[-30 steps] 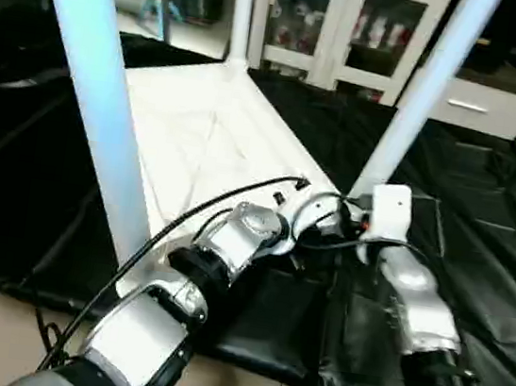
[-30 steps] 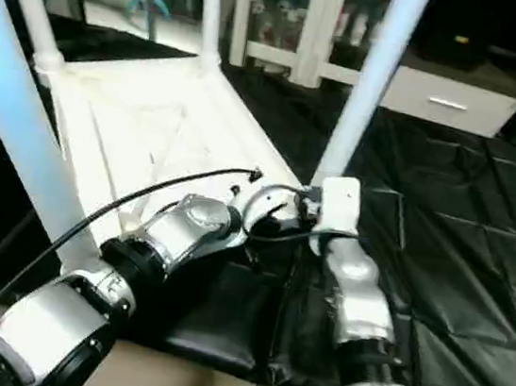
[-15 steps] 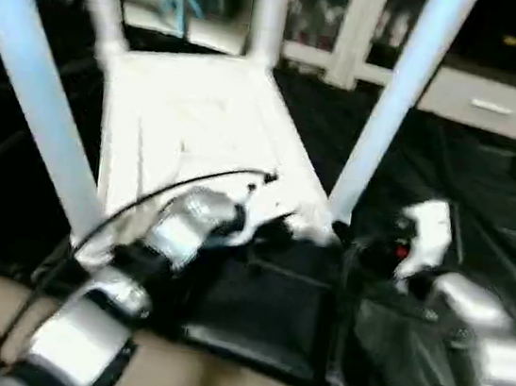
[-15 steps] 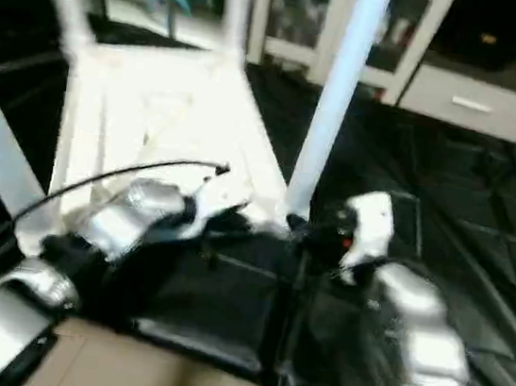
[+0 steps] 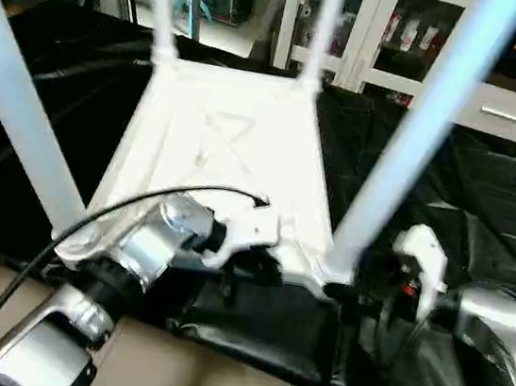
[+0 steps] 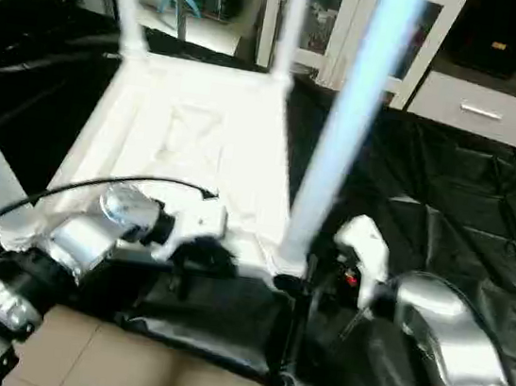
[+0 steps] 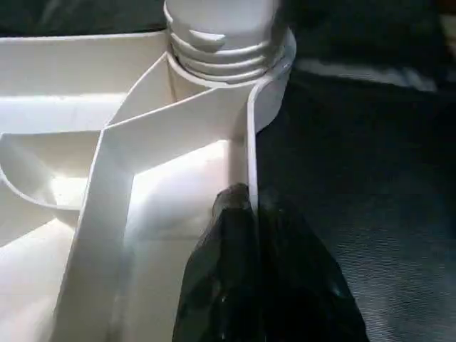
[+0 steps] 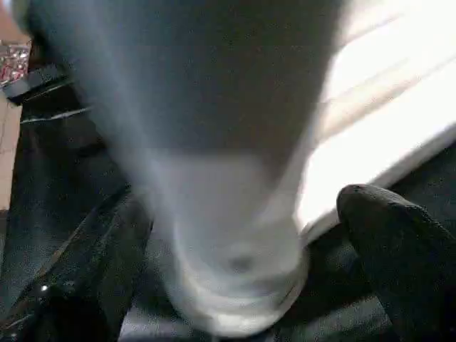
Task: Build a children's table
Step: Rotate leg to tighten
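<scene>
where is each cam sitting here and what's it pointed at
Left and right eye views: on the head, looking down at the upturned tabletop on the black mat, over both silver forearms.
Left wrist view: along the left gripper, pinched on the tabletop's edge wall near a threaded leg end.
Right wrist view: along the right gripper, fingers spread either side of the near right leg.
Shared: that leg's corner socket.
</scene>
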### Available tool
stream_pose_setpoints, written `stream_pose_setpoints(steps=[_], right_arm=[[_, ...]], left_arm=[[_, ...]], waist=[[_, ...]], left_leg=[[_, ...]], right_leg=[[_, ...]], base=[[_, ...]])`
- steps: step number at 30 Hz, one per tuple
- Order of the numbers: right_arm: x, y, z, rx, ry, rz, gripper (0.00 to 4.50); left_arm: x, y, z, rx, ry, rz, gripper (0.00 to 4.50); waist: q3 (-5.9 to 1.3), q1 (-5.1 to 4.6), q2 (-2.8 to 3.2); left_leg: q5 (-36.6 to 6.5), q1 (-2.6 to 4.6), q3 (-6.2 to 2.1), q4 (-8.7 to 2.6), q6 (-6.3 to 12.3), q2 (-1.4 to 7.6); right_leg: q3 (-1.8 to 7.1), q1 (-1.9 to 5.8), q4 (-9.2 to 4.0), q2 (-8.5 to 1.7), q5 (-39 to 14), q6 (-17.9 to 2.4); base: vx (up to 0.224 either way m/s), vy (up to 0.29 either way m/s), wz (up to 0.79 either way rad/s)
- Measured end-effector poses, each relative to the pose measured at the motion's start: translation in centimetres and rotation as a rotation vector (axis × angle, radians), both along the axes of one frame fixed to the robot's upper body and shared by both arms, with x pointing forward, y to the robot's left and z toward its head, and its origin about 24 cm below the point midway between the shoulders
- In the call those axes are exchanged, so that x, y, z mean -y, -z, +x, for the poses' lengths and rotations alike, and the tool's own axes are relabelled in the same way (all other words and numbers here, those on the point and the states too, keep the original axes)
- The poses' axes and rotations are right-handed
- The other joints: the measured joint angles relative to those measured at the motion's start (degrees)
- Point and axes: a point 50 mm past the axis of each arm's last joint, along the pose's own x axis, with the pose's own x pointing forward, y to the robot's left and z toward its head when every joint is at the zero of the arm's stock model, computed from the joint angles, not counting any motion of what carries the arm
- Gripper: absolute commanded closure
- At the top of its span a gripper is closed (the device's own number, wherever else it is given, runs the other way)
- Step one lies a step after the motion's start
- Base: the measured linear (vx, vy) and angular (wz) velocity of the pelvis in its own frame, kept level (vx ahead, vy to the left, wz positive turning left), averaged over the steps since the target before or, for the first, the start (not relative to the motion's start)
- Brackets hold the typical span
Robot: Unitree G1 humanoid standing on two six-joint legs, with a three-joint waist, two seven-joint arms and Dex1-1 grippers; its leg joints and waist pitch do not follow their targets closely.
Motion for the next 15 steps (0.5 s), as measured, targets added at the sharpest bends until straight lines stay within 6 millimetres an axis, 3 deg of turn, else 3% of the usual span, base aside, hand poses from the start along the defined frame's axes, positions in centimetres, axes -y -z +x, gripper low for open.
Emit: stream_pose_setpoints(steps=[6, 12, 15], right_arm=[[0.03, 0.51, 0.02, -0.029, -0.027, 0.017, 0.36], [0.05, 0.6, -0.24, -0.043, -0.092, 0.013, 1.03], [0.06, 0.59, -0.34, -0.05, -0.111, 0.017, 1.15]], left_arm=[[-0.06, -0.04, -0.14, -0.009, 0.002, 0.002, 4.5], [-0.06, -0.03, -0.14, -0.01, 0.001, 0.003, 4.5], [-0.07, -0.03, -0.13, -0.01, 0.0, 0.003, 4.5]], waist=[[-0.01, 0.15, -0.01], [-0.01, 0.2, -0.02], [-0.03, 0.21, -0.05]], left_leg=[[0.0, 0.01, -0.01, 0.01, 0.01, 0.03], [0.0, 0.01, -0.01, 0.03, 0.02, 0.04], [0.0, 0.01, -0.01, 0.04, 0.03, 0.05]], right_leg=[[-0.05, 0.01, 0.02, 0.02, 0.0, 0.0], [-0.06, 0.01, 0.04, 0.02, 0.0, 0.0], [-0.06, 0.01, 0.05, 0.02, 0.0, 0.0]], base=[[0.0, 0.0, 0.0], [0.0, 0.0, 0.0], [0.0, 0.0, 0.0]])
